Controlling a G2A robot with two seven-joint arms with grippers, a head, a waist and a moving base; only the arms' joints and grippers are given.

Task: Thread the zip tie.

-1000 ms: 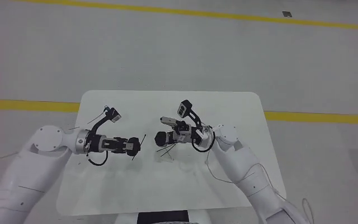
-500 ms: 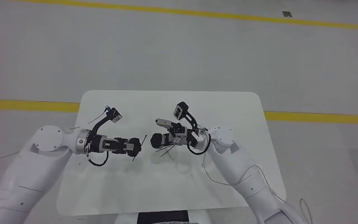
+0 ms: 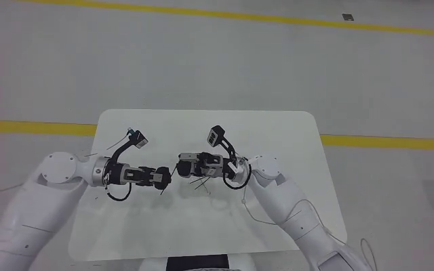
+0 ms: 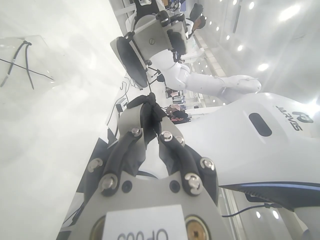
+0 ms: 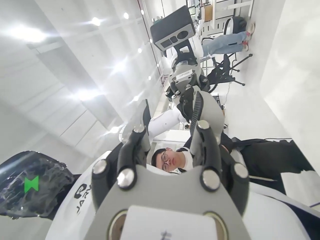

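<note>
Two black pads of the left gripper (image 4: 150,102) are clenched tip to tip on the zip tie (image 4: 149,84). The tie is a thin black strand pinched crosswise. One short stretch pokes out past the fingertips, and the rest runs back between the fingers toward the wrist.

The free end points at the right gripper (image 4: 160,51), which sits just beyond it with its jaws released. One dark pad is near the strand's tip and the other finger stands well off to the side. Whether the tip touches that pad cannot be told.

In the right wrist view, the right gripper (image 5: 172,108) shows a wide gap between its two fingers with nothing held. The left gripper sits close ahead, framed in that gap.

From above, the left gripper (image 3: 165,178) and right gripper (image 3: 184,164) meet nose to nose over the middle of the white table (image 3: 285,129). The zip tie (image 3: 174,168) slants across the left fingertips, with its upper end just beside the right gripper.

Several loose ties (image 3: 201,184) lie crossed on the table near the right gripper. In the left wrist view these loose ties (image 4: 18,58) rest on a clear sheet (image 4: 37,43), well apart from the held one.
</note>
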